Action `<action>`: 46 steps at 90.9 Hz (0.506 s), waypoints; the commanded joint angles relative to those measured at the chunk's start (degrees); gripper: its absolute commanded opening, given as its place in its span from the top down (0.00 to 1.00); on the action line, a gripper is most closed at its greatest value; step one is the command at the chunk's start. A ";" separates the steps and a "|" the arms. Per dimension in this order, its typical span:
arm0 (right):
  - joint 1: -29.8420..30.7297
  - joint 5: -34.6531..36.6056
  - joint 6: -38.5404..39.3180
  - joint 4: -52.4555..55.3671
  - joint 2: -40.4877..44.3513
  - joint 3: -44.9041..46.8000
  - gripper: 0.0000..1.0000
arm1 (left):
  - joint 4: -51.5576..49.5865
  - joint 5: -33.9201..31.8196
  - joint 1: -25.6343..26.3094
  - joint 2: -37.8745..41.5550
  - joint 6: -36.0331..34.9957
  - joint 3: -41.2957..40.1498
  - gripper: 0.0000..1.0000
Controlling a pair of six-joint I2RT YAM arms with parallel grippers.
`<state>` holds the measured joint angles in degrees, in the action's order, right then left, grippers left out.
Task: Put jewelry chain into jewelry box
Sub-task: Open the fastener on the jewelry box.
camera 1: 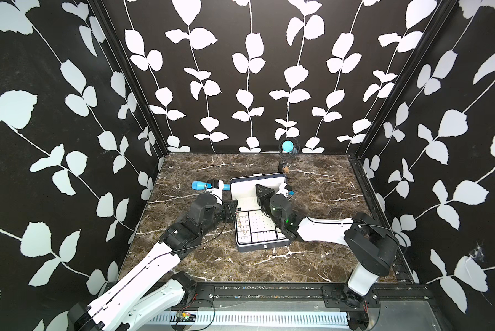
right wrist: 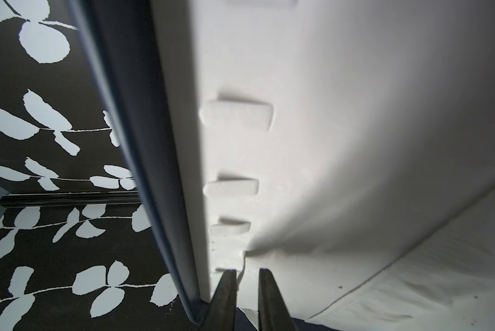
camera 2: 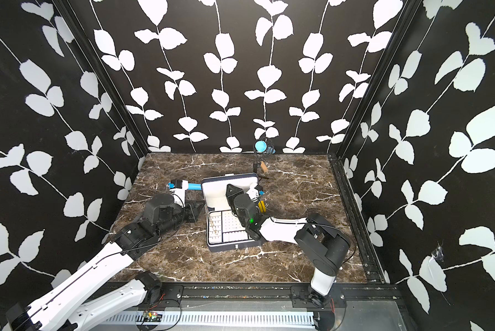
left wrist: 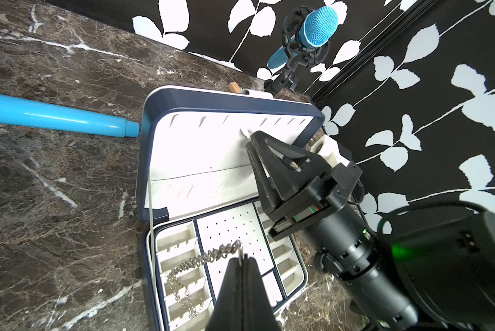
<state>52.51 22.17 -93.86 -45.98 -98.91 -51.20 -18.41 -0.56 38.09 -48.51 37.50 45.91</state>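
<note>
Dark marble tabletop [camera 1: 326, 186] fills the floor of a booth with black walls [camera 1: 240, 86] printed with white leaves, and the jewelry box [camera 1: 265, 246] sits open near its middle, clasp side facing the robot. Its lid [camera 1: 245, 189] stands up at the far edge with the white lining facing the arms. The left arm reaches in low from the near left corner. Its forearm slants over the marble and its wrist turns toward the box's left side. The left gripper [left wrist: 242, 258] is closed tight on one end of the jewelry chain [left wrist: 200, 259], with the fingertips high above the box's left edge. From that pinch the chain sags across the left column of small compartments. Its length runs roughly front to back along the column, and its lower part lies loosely over the dividers, as both top views also show [camera 1: 242, 226]. The right arm rises from the near right, lays its white forearm leftward toward the box, then bends away at the wrist. The right gripper [right wrist: 247, 272] points at the lid's lining close to its rim. Its jaws stand a narrow gap apart against puckered fabric, and I cannot tell whether they pinch it.
</note>
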 commanded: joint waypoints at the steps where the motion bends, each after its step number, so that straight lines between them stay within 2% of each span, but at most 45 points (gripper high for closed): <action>1: 0.37 -0.03 0.79 4.05 0.22 1.36 0.84 | 1.19 -0.59 -0.25 1.23 0.03 -0.74 1.00; 46: 0.39 -0.40 1.10 5.03 0.56 1.87 0.86 | 0.94 -0.50 -0.29 1.40 0.21 -0.84 1.00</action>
<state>52.51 21.98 -93.67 -45.58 -98.80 -50.96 -18.41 -0.58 38.09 -48.29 37.52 45.91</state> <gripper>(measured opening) 0.139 0.049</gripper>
